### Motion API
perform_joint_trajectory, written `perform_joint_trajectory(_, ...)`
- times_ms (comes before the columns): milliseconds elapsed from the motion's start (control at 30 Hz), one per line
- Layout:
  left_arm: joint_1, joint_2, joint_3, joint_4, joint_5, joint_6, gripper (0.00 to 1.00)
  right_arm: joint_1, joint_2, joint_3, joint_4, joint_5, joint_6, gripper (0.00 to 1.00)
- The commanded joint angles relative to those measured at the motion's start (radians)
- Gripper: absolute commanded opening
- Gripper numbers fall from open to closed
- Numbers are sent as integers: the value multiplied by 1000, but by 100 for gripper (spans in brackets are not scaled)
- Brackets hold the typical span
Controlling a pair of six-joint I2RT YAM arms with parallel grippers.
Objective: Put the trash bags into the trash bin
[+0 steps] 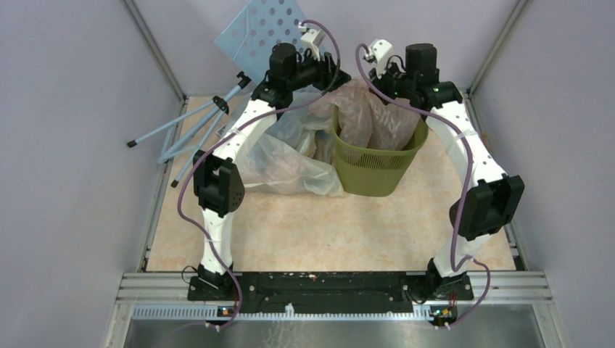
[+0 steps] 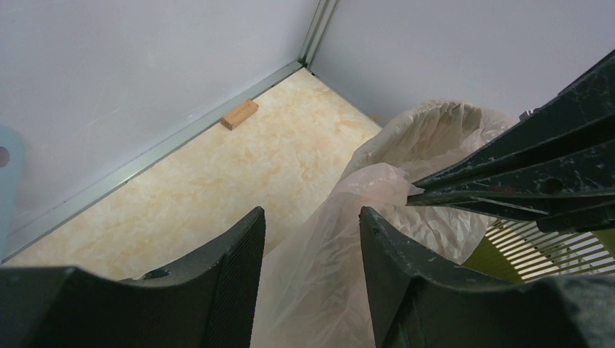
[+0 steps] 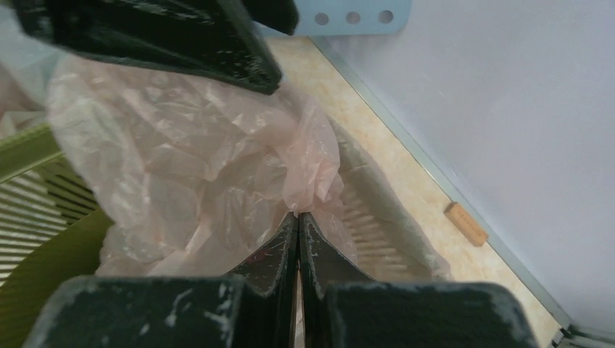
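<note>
Two grippers work near the far edge of your tabletop [image 1: 326,232]. Your left gripper [image 2: 312,214] gapes wide, clamping nothing. Clear-whitish trash bags [image 1: 286,163] lie against the olive mesh trash bin [image 1: 377,172]. The pale pink bag [image 1: 371,116] fills the bin's mouth, its edge pinched in your closed right gripper [image 3: 299,216].

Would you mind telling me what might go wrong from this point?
1. The pink bag, pinched in the right gripper, bulges over the rim of the bin; released now, it may spill outside.
2. The open left gripper sits very close to the right one; closing or pulling might make them collide.
</note>
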Motion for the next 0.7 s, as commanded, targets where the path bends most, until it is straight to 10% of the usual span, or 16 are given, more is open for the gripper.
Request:
perform_joint_trajectory(0, 1, -14, 12, 42, -1, -12, 57, 13, -138, -54, 26, -129, 41, 0)
perform_joint_trajectory(667, 0, 13, 16, -35, -4, -44, 56, 14, -448, -381, 12, -350, 222, 0)
